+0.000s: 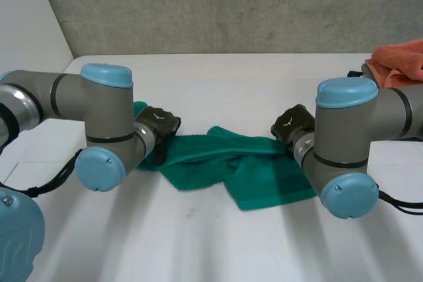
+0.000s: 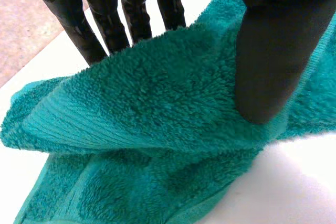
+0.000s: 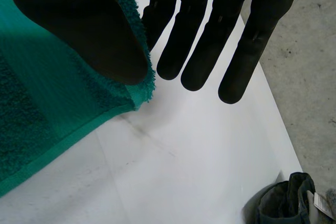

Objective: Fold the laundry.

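1. Your left hand (image 1: pixel 158 129) sits low over the white table (image 1: pixel 218 242), its arm bent sharply at the elbow. It meets one end of the teal terry-cloth towel (image 1: pixel 231 163).
2. In the left wrist view, the thumb (image 2: pixel 273 61) presses onto a raised fold of the towel (image 2: pixel 157 103). The straight fingers (image 2: pixel 105 19) run behind that fold, so the cloth is pinched between them.
3. Your right hand (image 1: pixel 294 125) mirrors this pose at the towel's opposite end, wrist low and arm folded back.
4. In the right wrist view, the thumb (image 3: pixel 89 30) covers the towel's (image 3: pixel 42 119) hemmed edge near a corner. The fingers (image 3: pixel 194 45) hang straight toward the table, and the nearest one backs the cloth, pinching it.
5. The towel lies bunched on the table between both hands, with one flap spread toward you.
6. An orange cloth heap (image 1: pixel 400 61) rests at the table's far right. A dark grey cloth (image 3: pixel 283 203) lies well beyond the right fingertips.
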{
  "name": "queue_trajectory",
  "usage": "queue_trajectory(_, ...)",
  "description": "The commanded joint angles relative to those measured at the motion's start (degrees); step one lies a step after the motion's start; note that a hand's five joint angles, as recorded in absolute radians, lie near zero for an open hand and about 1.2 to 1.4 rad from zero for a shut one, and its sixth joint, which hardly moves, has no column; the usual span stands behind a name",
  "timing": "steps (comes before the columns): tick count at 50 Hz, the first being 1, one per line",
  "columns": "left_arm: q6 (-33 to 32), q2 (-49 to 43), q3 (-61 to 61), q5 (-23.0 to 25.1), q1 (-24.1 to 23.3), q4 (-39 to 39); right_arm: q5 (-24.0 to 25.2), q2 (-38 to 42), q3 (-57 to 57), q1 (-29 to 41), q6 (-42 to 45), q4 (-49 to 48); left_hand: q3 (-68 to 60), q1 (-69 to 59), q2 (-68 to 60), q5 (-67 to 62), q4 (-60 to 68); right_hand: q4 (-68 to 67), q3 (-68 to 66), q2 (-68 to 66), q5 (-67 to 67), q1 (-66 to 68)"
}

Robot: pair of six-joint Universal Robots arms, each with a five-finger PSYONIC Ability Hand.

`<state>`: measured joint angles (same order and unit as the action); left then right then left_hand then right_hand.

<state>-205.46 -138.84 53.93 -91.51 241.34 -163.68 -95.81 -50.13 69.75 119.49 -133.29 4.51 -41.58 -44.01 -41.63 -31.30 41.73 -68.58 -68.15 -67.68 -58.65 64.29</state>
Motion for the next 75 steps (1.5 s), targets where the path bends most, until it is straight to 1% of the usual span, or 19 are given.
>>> queue_trajectory(1, -0.4, -1.3, -4.6, -0.5, 1.1, -1.9, 1.2, 1.3, -2.1, -0.1, 0.8, -1.4, -38.4, -36.0, -38.4, -38.7, 38.3, -11.4, -11.8, -12.3, -11.3, 15.7)
queue_trajectory(8, -1.3, 1.9, -16.4, -0.6, 3.3, -7.3, -1.9, 3.4, -14.1, 0.1, 1.2, -11.5, -38.4, -36.0, -38.4, -38.7, 38.3, -11.4, -11.8, -12.3, -11.3, 15.7)
queue_trajectory(13, 2.9, 9.5, -23.3, 6.7, 5.1, -18.0, -7.6, -0.1, -23.1, 0.4, -1.3, -26.3, -38.4, -36.0, -38.4, -38.7, 38.3, -11.4, -11.8, -12.3, -11.3, 15.7)
queue_trajectory(18, 9.2, 14.7, -21.4, 7.7, 6.2, -22.8, -5.5, -4.4, -22.8, 1.5, -4.7, -33.9, -38.4, -36.0, -38.4, -38.7, 38.3, -11.4, -11.8, -12.3, -11.3, 15.7)
queue_trajectory(23, 11.9, 18.2, -13.7, 8.3, 7.2, -21.9, 1.0, -7.3, -15.9, 2.4, -6.2, -33.2, -38.4, -36.0, -38.4, -38.7, 38.3, -11.4, -11.8, -12.3, -11.3, 15.7)
queue_trajectory(30, 9.6, 20.0, 5.5, 8.6, 7.7, -16.1, 6.8, -10.8, 2.7, 2.2, -5.8, -33.2, -38.4, -36.0, -38.4, -38.7, 38.3, -11.4, -11.8, -12.3, -11.3, 15.7)
queue_trajectory(34, 3.5, 18.5, 14.3, 9.8, 7.8, -13.8, 11.3, -10.0, 12.6, 2.1, -3.4, -32.3, -38.4, -36.0, -38.4, -38.7, 38.3, -11.4, -11.8, -12.3, -11.3, 15.7)
queue_trajectory(38, -4.7, 13.5, 16.6, 9.9, 8.3, -12.2, 15.4, -5.5, 17.6, 2.1, 1.8, -30.7, -38.4, -36.0, -38.4, -38.7, 38.3, -11.4, -11.8, -12.3, -11.3, 15.7)
queue_trajectory(39, -5.9, 12.5, 16.2, 9.6, 8.4, -11.8, 15.5, -4.5, 17.9, 2.1, 3.1, -30.3, -36.9, -34.5, -36.9, -37.2, 36.8, -11.4, -11.8, -12.3, -11.3, 15.7)
queue_trajectory(42, -8.8, 8.9, 14.2, 7.3, 8.6, -10.3, 13.4, -1.6, 17.1, 2.0, 7.4, -28.2, -16.6, -14.2, -16.6, -16.9, 16.5, -11.4, -11.8, -12.3, -11.3, 15.7)
queue_trajectory(44, -9.0, 7.8, 12.5, 4.9, 8.4, -9.2, 10.7, -1.0, 16.3, 2.0, 8.3, -26.9, 3.2, 5.6, 3.2, 2.9, -3.3, -11.4, -11.8, -12.3, -11.3, 15.7)
queue_trajectory(48, -7.8, 9.6, 12.1, 1.6, 7.9, -8.6, 7.0, -1.5, 15.2, 2.3, 6.8, -25.0, 19.9, 22.3, 20.0, 19.6, -20.1, -11.4, -11.8, -12.3, -11.3, 15.7)
queue_trajectory(57, -3.2, 20.6, 23.3, -0.7, 8.8, -13.9, 4.2, -3.1, 16.1, 2.3, 3.7, -21.5, 22.5, 24.9, 22.5, 22.2, -22.6, -11.4, -11.8, -12.3, -11.3, 15.7)
queue_trajectory(61, -3.2, 26.5, 31.7, -2.2, 9.0, -16.2, 2.8, -2.9, 15.8, 2.3, 3.7, -19.7, 10.7, 13.1, 10.8, 10.4, -10.9, -11.4, -11.8, -12.3, -11.3, 15.7)
queue_trajectory(62, -3.4, 28.2, 34.4, -2.4, 9.0, -16.4, 2.6, -2.8, 15.7, 2.4, 3.7, -19.4, 3.0, 5.4, 3.1, 2.7, -3.2, -11.4, -11.8, -12.3, -11.3, 15.7)
queue_trajectory(65, -3.9, 29.8, 37.6, -2.4, 8.9, -16.3, 2.2, -2.9, 15.6, 2.5, 3.6, -19.1, 0.3, 2.7, 0.3, 0.0, -0.4, -11.4, -11.8, -12.3, -11.3, 15.7)
queue_trajectory(68, -3.7, 29.6, 40.5, -2.2, 9.0, -14.7, 2.3, -3.0, 15.6, 2.5, 3.7, -19.0, 3.1, 5.5, 3.1, 2.8, -3.2, -11.4, -11.8, -12.3, -11.3, 15.7)
queue_trajectory(70, -3.5, 28.6, 41.3, -1.9, 9.3, -13.3, 2.4, -3.1, 15.6, 2.6, 3.6, -19.0, 12.5, 14.9, 12.5, 12.2, -12.6, -11.4, -11.8, -12.3, -11.3, 15.7)
queue_trajectory(75, -4.1, 24.2, 40.3, -1.7, 11.0, -13.9, 2.4, -3.1, 16.1, 2.9, 3.6, -18.9, 22.3, 24.7, 22.3, 22.0, -22.4, -11.4, -11.8, -12.3, -11.3, 15.7)
